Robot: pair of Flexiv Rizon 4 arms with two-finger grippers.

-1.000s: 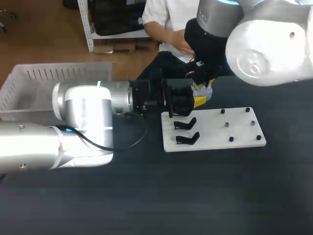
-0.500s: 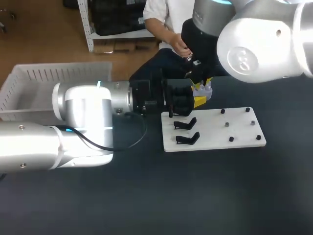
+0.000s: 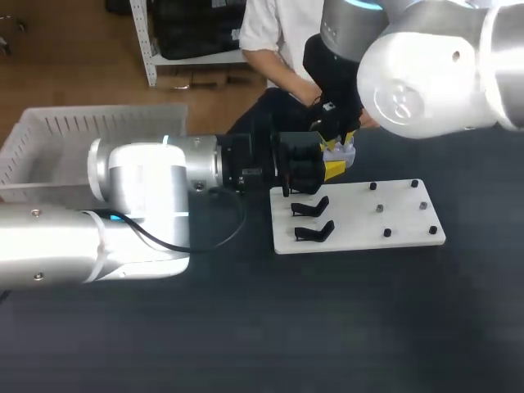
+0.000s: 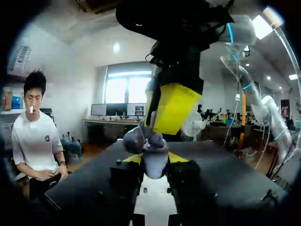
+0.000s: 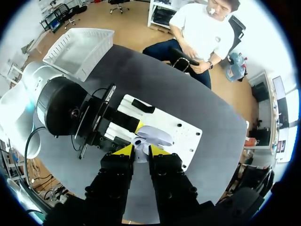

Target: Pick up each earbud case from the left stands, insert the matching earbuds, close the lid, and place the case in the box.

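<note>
My left gripper (image 3: 334,164) reaches in level from the left and is shut on a pale lavender earbud case (image 3: 343,152), held above the far left corner of the white board (image 3: 393,214). In the left wrist view the case (image 4: 155,167) sits between the yellow tips with its lid (image 4: 134,139) open. My right gripper (image 3: 336,140) comes down from above onto the open case. In the right wrist view its yellow tips (image 5: 141,150) pinch a small pale earbud (image 5: 140,154) right at the case's open lid (image 5: 157,136).
Two black stands (image 3: 309,206) (image 3: 314,232) sit bare at the board's left end, and several small black pegs (image 3: 386,232) dot its right half. A white slatted box (image 3: 49,131) stands at the table's far left. The dark tabletop (image 3: 327,327) stretches toward the front.
The right arm's large upper joint has swung a little to the left. The left gripper and the case have stayed where they were; the right gripper has shifted slightly.
</note>
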